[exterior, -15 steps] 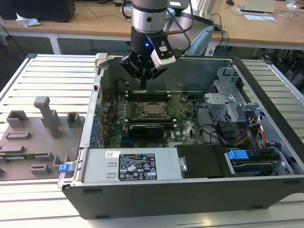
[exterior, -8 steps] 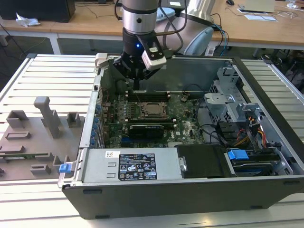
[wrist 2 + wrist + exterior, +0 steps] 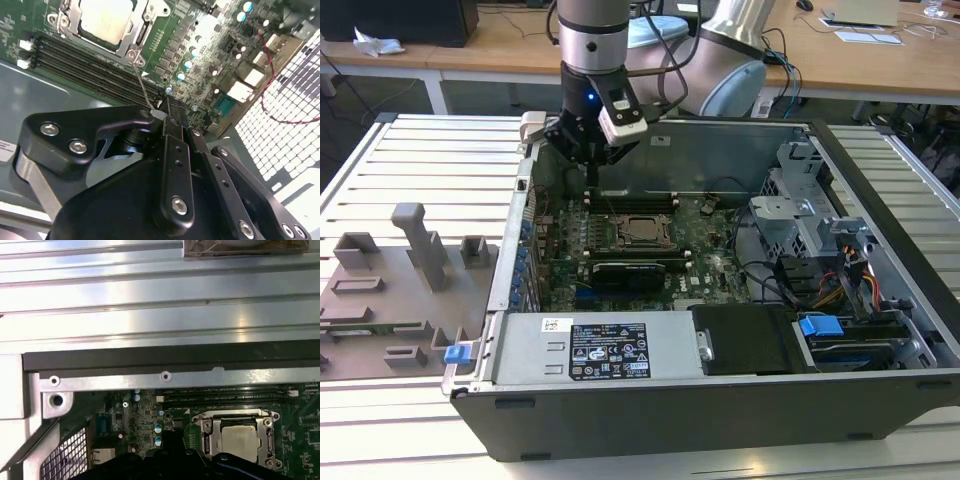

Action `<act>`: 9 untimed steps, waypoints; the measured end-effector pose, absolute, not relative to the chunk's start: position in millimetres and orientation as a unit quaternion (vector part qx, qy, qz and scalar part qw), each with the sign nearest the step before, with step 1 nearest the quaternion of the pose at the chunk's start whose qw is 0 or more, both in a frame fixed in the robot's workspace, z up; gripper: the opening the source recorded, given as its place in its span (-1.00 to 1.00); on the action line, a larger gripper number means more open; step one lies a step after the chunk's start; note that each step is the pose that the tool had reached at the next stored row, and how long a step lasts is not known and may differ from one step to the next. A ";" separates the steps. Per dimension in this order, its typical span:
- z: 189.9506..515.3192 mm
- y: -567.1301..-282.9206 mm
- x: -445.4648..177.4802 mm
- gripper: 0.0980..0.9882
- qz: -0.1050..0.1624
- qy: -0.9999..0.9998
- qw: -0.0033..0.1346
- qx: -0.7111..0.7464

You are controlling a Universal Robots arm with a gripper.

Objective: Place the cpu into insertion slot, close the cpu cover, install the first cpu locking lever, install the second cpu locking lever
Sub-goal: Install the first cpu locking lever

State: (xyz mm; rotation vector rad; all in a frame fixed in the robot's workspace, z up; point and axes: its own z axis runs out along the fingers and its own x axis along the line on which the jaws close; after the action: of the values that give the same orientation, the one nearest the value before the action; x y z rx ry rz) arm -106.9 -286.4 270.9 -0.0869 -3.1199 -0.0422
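The cpu (image 3: 106,19) lies flat in the insertion slot (image 3: 623,233) on the green motherboard, its pale metal top showing through the window of the cpu cover (image 3: 212,436), which lies down over it. A thin wire cpu locking lever (image 3: 142,85) rises slanting from a corner of the slot up to my fingertips. My gripper (image 3: 159,114) is shut on the lever's free end. In the exterior view the gripper (image 3: 592,182) hangs inside the case, above the board and toward the exterior view's left of the slot.
Long black memory slots (image 3: 85,67) run beside the slot. A long black card (image 3: 632,270) lies nearer the front, with a power supply (image 3: 590,350) before it. The case's rear wall (image 3: 165,362) is close. Drive cages (image 3: 800,230) and cables fill the right; a grey fixture plate (image 3: 390,290) lies outside left.
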 end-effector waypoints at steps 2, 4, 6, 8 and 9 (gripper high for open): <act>266.3 -282.0 -107.7 -0.98 -0.014 -0.999 0.010 -0.028; 262.9 -281.7 -107.6 -0.98 -0.014 -0.999 0.010 -0.028; 262.5 -281.7 -105.5 -0.98 -0.014 -0.999 0.010 -0.028; 262.1 -281.7 -100.1 -0.98 -0.014 -0.999 0.010 -0.028; 262.0 -281.7 -98.3 -0.98 -0.014 -0.999 0.010 -0.028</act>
State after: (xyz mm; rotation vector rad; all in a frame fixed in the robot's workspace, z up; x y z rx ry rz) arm -98.3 -281.7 262.0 -0.0870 -3.1199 -0.0425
